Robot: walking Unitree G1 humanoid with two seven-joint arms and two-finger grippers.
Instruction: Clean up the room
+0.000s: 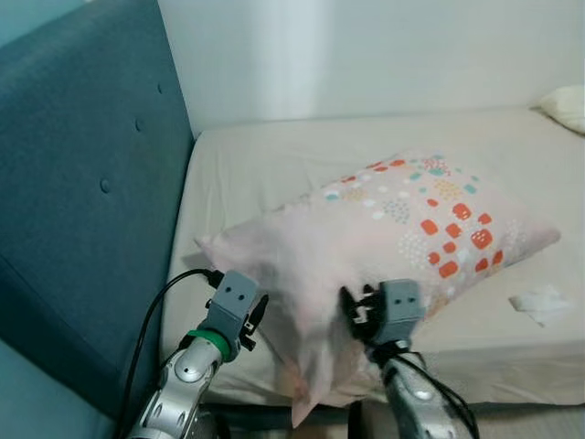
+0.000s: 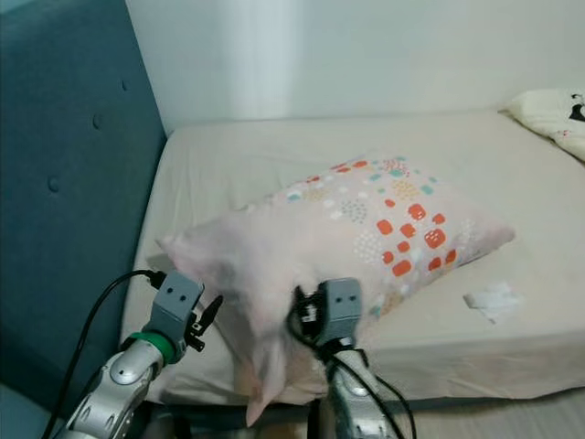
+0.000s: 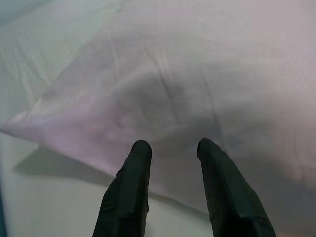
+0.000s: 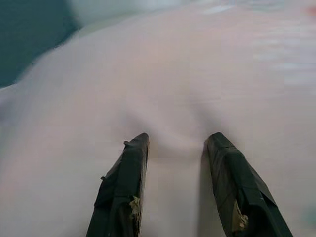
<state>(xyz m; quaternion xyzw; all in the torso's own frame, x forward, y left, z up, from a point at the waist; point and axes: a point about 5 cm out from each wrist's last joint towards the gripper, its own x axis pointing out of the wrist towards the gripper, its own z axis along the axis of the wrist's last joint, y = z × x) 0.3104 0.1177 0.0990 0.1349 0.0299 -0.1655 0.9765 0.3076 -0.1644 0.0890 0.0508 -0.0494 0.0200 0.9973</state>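
Pillow [image 1: 384,229]: on the bed [image 1: 274,165], long axis running away from both grippers toward the robot's right.
Left gripper [image 3: 170,148]: fingers parted, at the pillow's near edge.
Right gripper [image 4: 175,143]: fingers parted, pressed into the pillow; nearer its middle.

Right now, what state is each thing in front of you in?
Pillow: on the bed, near end bunched and hanging over the edge.
Left end effector: open, fingertips against the pillow.
Right end effector: open, pressed into the pillow.
Bed: sheet on, slightly wrinkled.
Crumpled tissue: lying loose on the sheet.
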